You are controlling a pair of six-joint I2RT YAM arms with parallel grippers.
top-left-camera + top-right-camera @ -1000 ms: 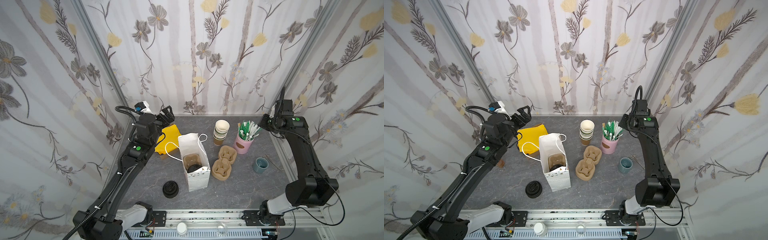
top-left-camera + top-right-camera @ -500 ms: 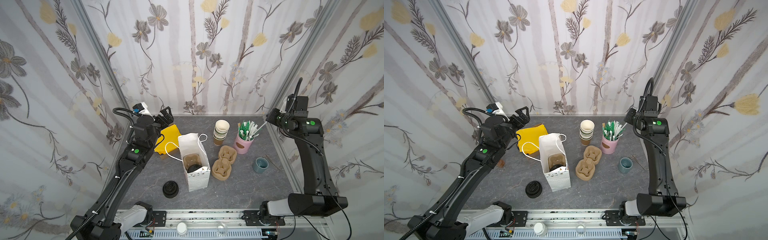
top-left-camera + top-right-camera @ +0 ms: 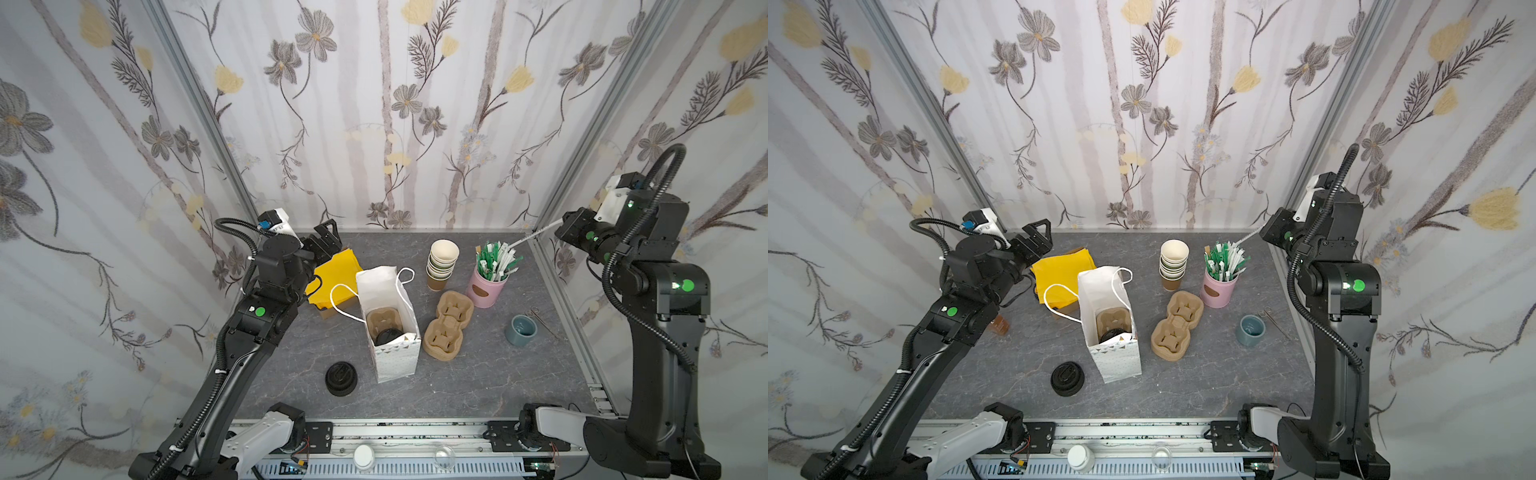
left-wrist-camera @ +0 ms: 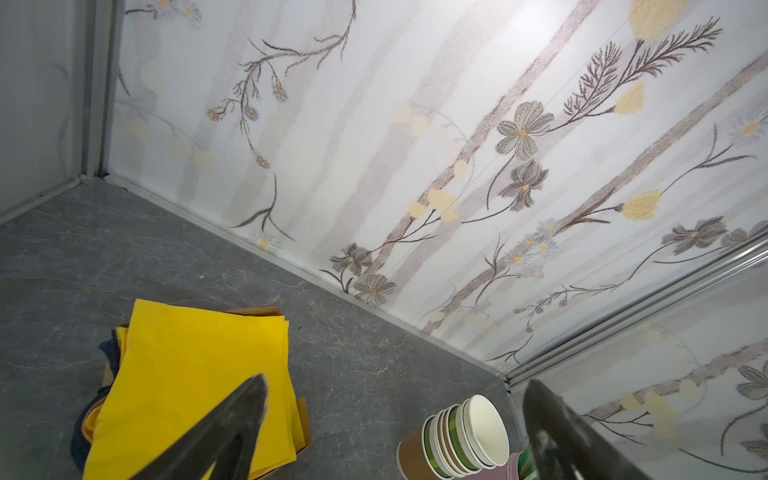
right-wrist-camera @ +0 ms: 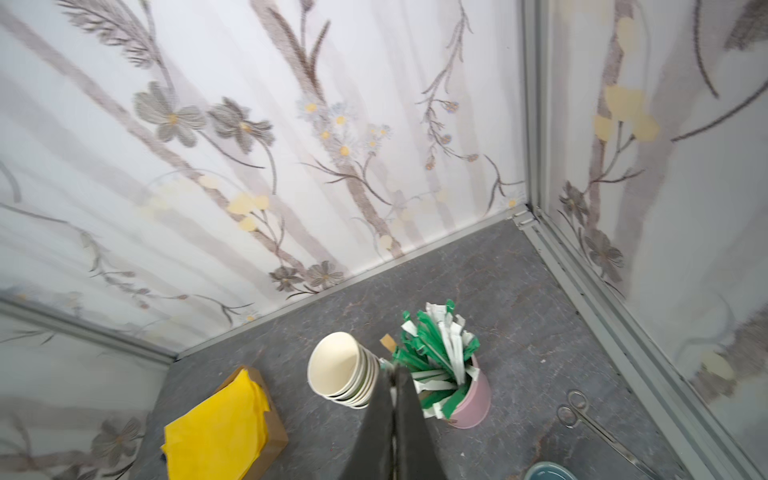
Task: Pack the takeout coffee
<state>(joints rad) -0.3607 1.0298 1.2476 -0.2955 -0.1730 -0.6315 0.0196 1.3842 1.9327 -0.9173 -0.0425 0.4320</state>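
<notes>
The black left arm [image 3: 253, 328] leans in along the left edge of the grey worktop [image 3: 457, 382] toward its far-left corner. Its left gripper [image 3: 328, 239] is raised, jaws spread wide and empty. The black right arm [image 3: 658, 328] stands tall at the right edge. Its right gripper [image 3: 559, 227] is high by the far-right corner, pinched tight on a thin white paper-wrapped stick [image 3: 534, 236].

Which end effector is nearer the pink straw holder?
Right. The right end effector, shut on a straw, is beside the pink straw holder; the left end effector is over the yellow napkins.
</notes>
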